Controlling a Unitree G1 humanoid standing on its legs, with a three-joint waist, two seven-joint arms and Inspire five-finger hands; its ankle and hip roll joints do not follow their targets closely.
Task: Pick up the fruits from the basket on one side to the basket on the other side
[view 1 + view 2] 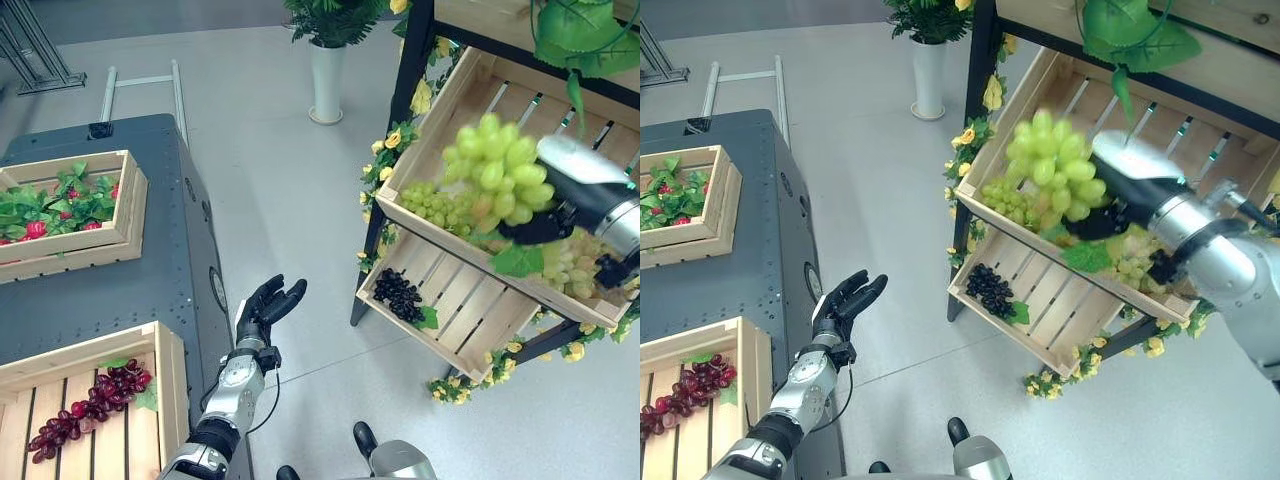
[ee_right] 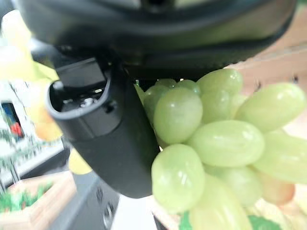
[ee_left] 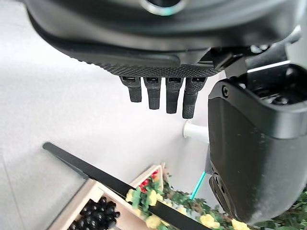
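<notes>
My right hand (image 1: 545, 226) is shut on a bunch of green grapes (image 1: 497, 170), lifted above the upper wooden crate (image 1: 450, 100) of the rack on the right; the grapes (image 2: 211, 139) press against the palm in the right wrist view. More green grapes (image 1: 437, 205) lie in that crate. Black grapes (image 1: 398, 293) sit in the lower crate (image 1: 470, 320). My left hand (image 1: 268, 306) hovers open over the floor beside the dark table (image 1: 150, 280), holding nothing. A near crate (image 1: 100, 420) on the table holds red grapes (image 1: 90, 405).
A second crate (image 1: 120, 235) with leaves and red fruit sits further back on the table. A white vase (image 1: 326, 80) with a plant stands on the floor behind. Yellow flowers (image 1: 390, 140) trim the rack's black frame.
</notes>
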